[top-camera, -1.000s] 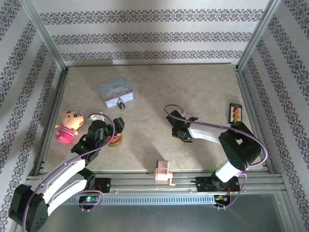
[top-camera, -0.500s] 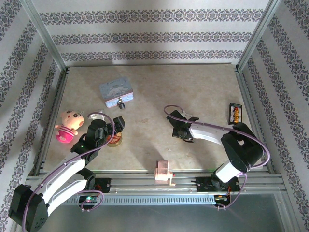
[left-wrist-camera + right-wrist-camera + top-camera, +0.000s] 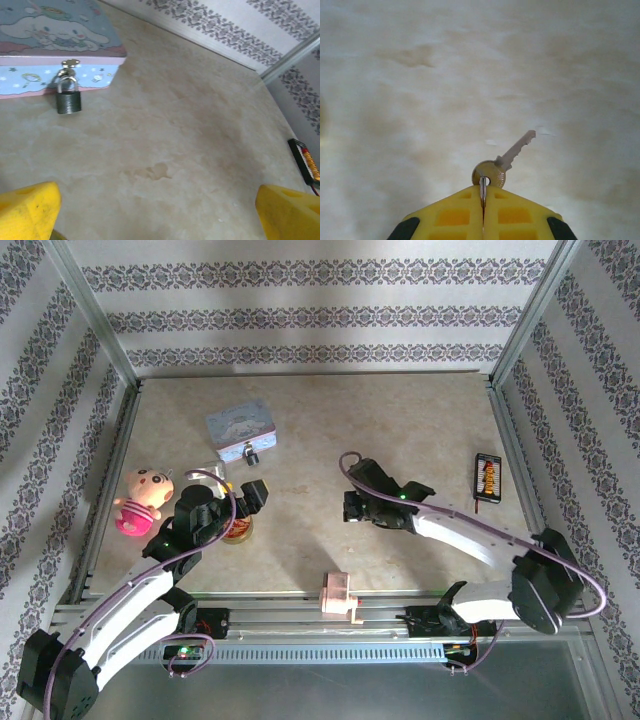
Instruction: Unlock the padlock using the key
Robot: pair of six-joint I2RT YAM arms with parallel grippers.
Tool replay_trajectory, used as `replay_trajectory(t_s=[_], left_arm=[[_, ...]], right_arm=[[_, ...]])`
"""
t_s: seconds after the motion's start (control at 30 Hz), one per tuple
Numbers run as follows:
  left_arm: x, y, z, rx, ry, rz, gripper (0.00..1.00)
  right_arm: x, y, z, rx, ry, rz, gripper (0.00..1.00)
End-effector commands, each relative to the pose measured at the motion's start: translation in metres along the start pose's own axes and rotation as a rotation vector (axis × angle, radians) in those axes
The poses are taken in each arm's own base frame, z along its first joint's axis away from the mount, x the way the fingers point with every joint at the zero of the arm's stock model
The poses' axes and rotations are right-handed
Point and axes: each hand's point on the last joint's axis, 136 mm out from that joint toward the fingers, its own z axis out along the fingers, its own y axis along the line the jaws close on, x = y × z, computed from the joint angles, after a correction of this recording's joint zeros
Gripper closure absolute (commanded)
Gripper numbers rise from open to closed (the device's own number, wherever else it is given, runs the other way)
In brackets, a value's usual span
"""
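A: L to R. A plush doll (image 3: 142,500) sits off the L arm's outer side. L tool (image 3: 159,215) has its jaws spread as wide as they go, nothing in 'em.
B: The lock?
A: The padlock (image 3: 68,100) is ahead of the L tool, off twd its left finger. It hangs by the shackle from the clasp of the blue tin (image 3: 55,30), against the tin's front. Prob why the tool's so wide: ready to steady lock or tin, I'd say.
B: Middle?
A: A pink block (image 3: 340,593) at the near edge of the surface (image 3: 190,125), btwn the arms. Not in play.
B: R side?
A: R tool (image 3: 483,192) is clamped tight on the key (image 3: 506,161), pinched at the head end. The blade pokes out ahead and a bit right of the fingers. I reckon that leaves it free for the keyhole. The lock is well apart from it, over by the L tool.
B: Count?
A: 2 tools, 1 padlock, 1 key, 1 tin, 1 doll, 1 block. Also 1 black strip (image 3: 486,476) beyond the R tool, to the R.
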Motion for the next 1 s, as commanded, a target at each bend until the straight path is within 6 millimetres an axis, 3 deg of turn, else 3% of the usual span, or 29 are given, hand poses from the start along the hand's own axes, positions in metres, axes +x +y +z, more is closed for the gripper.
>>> replay_trajectory(t_s=[0.0, 0.2, 0.33, 0.47, 0.6, 0.8, 0.97], left_arm=[[-0.001, -0.022, -0.001, 0.115, -0.006, 0.074, 0.01], [-0.003, -0.044, 0.000, 0.219, 0.019, 0.088, 0.06], [-0.004, -0.064, 0.000, 0.325, 0.029, 0.099, 0.09], [0.003, -0.078, 0.000, 0.420, 0.041, 0.177, 0.12], [0.007, -0.088, -0.002, 0.510, -0.009, 0.233, 0.21], [0.012, -0.103, -0.007, 0.569, -0.065, 0.417, 0.25], [0.006, -0.119, -0.024, 0.639, -0.299, 0.668, 0.29]], right_arm=[[-0.016, 0.055, -0.031, -0.316, -0.007, 0.027, 1.00], [-0.021, 0.099, -0.069, -0.590, 0.010, -0.012, 1.00], [-0.015, 0.114, -0.074, -0.699, 0.049, -0.014, 1.00], [-0.023, 0.135, -0.085, -0.878, 0.066, 0.060, 1.00], [-0.039, 0.148, -0.098, -0.974, 0.081, 0.140, 1.00], [-0.049, 0.162, -0.113, -1.034, 0.102, 0.181, 1.00], [-0.045, 0.162, -0.111, -1.024, 0.116, 0.201, 1.00]])
